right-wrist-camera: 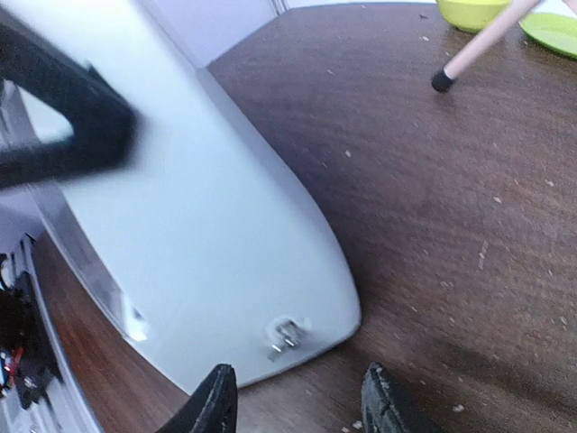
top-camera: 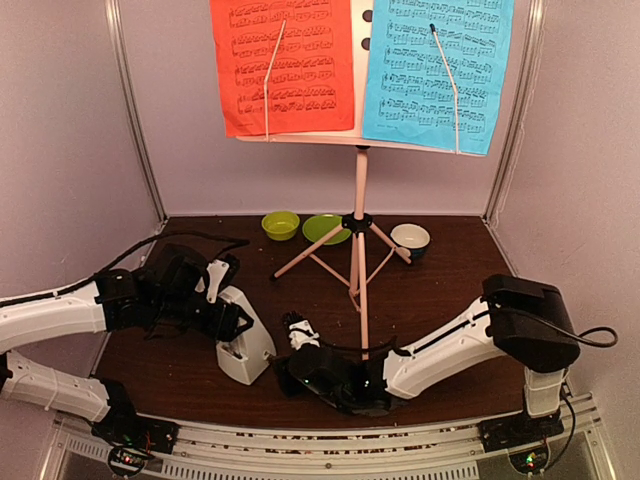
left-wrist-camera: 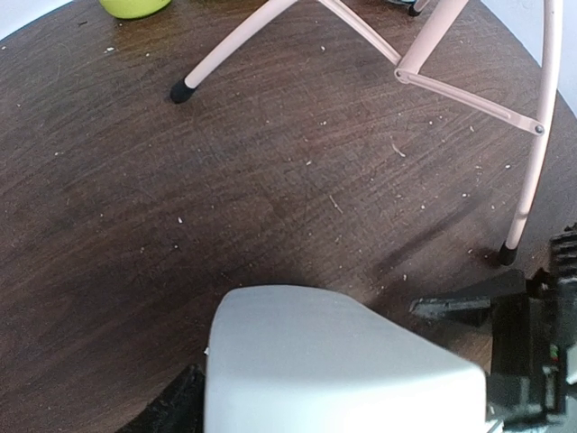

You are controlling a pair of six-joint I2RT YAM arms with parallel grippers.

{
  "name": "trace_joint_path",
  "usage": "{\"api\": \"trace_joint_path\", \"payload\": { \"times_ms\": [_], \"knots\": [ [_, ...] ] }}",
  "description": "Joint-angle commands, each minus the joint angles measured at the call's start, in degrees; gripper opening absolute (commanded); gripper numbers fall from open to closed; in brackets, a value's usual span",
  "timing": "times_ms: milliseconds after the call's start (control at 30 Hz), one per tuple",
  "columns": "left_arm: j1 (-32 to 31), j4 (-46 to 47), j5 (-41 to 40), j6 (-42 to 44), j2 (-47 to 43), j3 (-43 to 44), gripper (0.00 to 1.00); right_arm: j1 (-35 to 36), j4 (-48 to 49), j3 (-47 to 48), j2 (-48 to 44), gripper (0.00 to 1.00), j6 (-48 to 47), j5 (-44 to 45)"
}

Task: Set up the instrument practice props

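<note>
Music stand [top-camera: 360, 190] up, pages [top-camera: 283, 65] on; left gripper [top-camera: 226, 312] pinches metronome [top-camera: 248, 350]; right gripper [right-wrist-camera: 302, 399] spread; winding it is left, I judge.

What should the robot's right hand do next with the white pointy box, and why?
Probably nudge the right fingers forward to the bottom edge of the metronome, near its small metal winding key. They are open with nothing between them and look just short of it, while the left fingers seem to grip the metronome higher up, holding it steady.
</note>
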Motion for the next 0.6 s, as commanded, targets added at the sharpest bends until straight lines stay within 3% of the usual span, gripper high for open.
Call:
{"api": "trace_joint_path", "payload": {
  "times_ms": [0,333,567],
  "knots": [
    [-0.18,4.91,-0.19,-0.85,-2.1,3.14,0.04,0.39,0.74,5.73,1.84,0.48,0.28,-0.77],
    [-0.18,4.3,0.01,-1.03,-3.63,3.17,0.03,0.41,-4.08,7.82,5.69,0.45,1.46,-0.05],
    [-0.2,3.77,0.36,-0.9,-4.38,2.63,0.01,0.01,-5.4,4.1,3.71,0.33,2.24,4.65]
  ]
}}
